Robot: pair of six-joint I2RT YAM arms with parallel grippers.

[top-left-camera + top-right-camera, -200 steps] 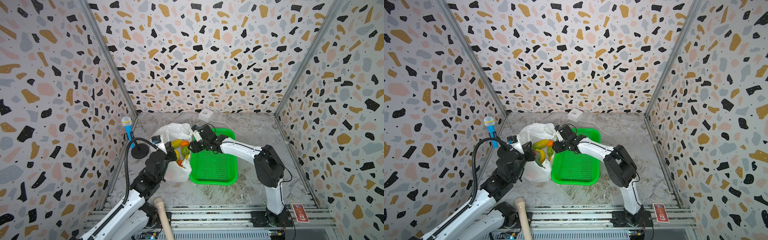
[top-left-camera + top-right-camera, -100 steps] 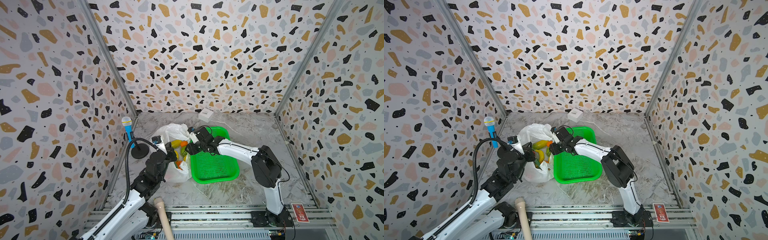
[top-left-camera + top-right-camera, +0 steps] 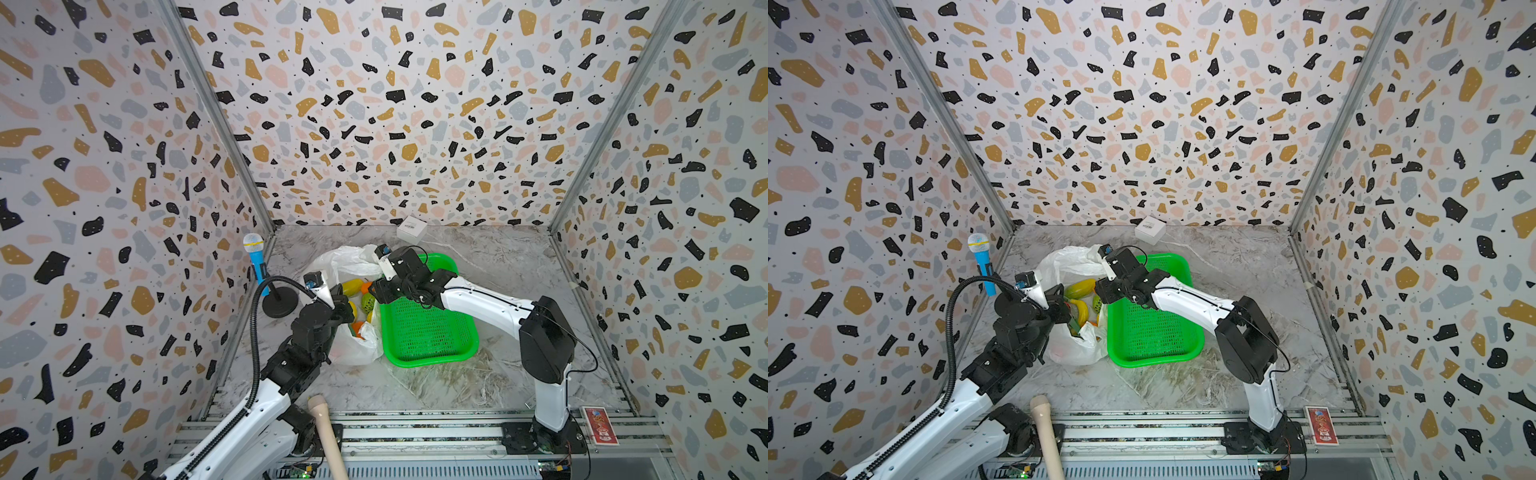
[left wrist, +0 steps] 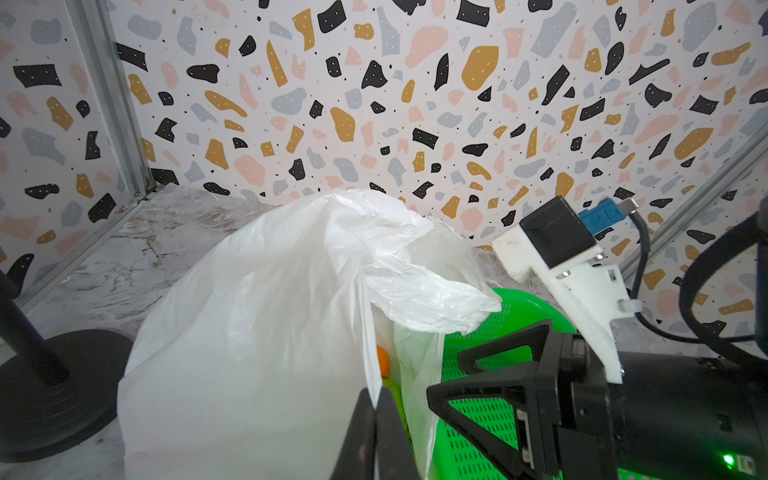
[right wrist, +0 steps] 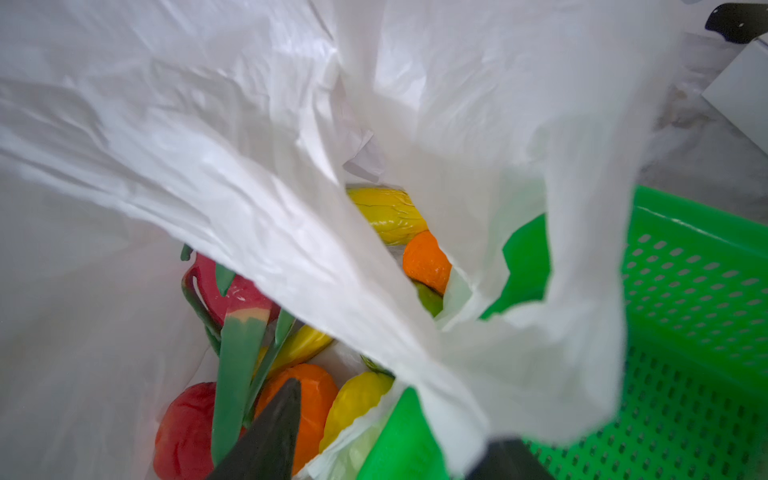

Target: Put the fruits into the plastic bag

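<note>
While the left hand [image 4: 376, 405] pinches the rim of the plastic bag [image 4: 257, 311] tight between its closed fingers, the mouth of the bag is held up and open. The bag sits on the marble surface [image 3: 478, 382], right against the left side of the green basket [image 3: 428, 328], and a bit of its thin edge hangs over the basket's rim. The fruits [image 5: 316, 395] lie in a heap inside the bag. In the right wrist view there is a red ball [image 5: 183, 432], an orange round [image 5: 426, 259], a ridged yellow one [image 5: 386, 214] and a red piece with green leaves [image 5: 232, 291]. The right hand [image 3: 376, 291] is over the mouth of the bag, beside the basket's far left corner. Its fingers [image 5: 270, 432] are apart and grip nothing, and a loose fold of the bag lies between them. A small white box [image 3: 411, 228] sits by the back wall, and a blue toy microphone [image 3: 257, 262] stands at the left.
</note>
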